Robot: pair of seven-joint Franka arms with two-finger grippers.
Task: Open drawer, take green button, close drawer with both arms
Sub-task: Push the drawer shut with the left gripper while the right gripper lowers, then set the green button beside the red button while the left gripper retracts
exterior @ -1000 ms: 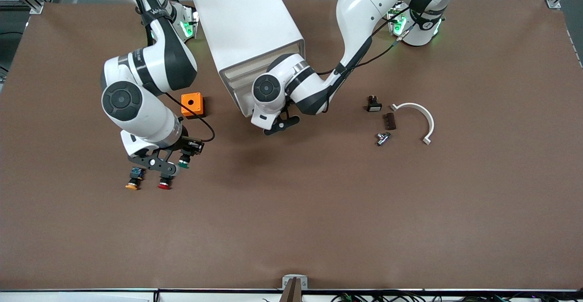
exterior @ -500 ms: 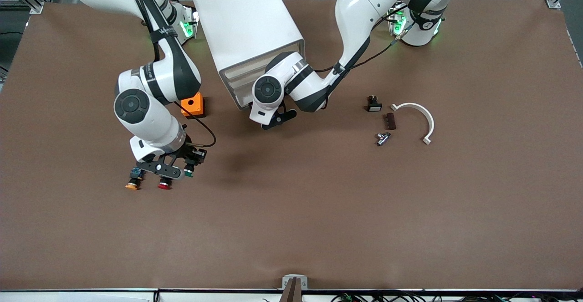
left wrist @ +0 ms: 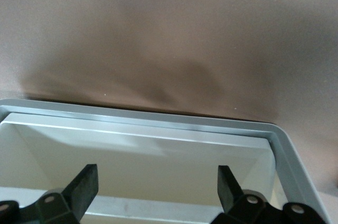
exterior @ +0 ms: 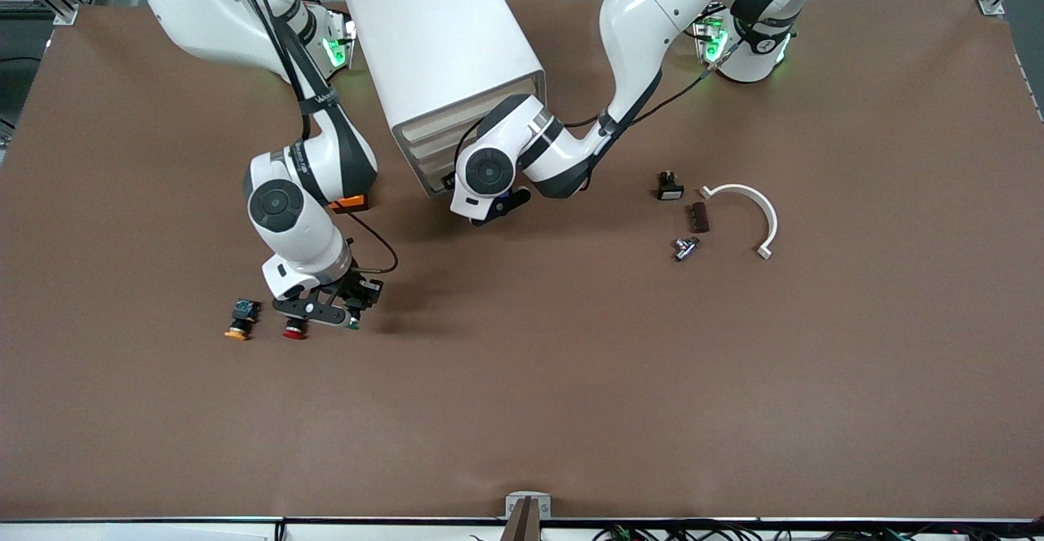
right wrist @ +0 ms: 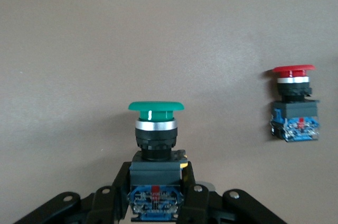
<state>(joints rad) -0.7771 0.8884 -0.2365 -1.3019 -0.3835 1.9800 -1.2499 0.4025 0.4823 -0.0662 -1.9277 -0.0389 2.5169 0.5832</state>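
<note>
**Green button gripped over the desk, left hand at the drawer**

Front view: the right hand [exterior: 330, 311] hangs low over the brown desk [exterior: 571, 378], clamped on the green button [exterior: 352, 325]. The red-capped button [exterior: 294, 330] lies at the hand's 9 o'clock, the orange-capped button [exterior: 237, 321] further along the same line. The left hand [exterior: 497, 206] sits at the front of the white cabinet [exterior: 440, 51], at the cabinet's 6 o'clock.

Left wrist view: the left hand's fingers [left wrist: 84, 187] stand apart, straddling the pale drawer [left wrist: 142, 150], which is pushed in almost flush with the cabinet's frame.

Right wrist view: the button's black body is pinched between the right hand's fingers [right wrist: 113, 195], green cap pointing away from the wrist. The red-capped button lies at its 3 o'clock, well apart.
</note>
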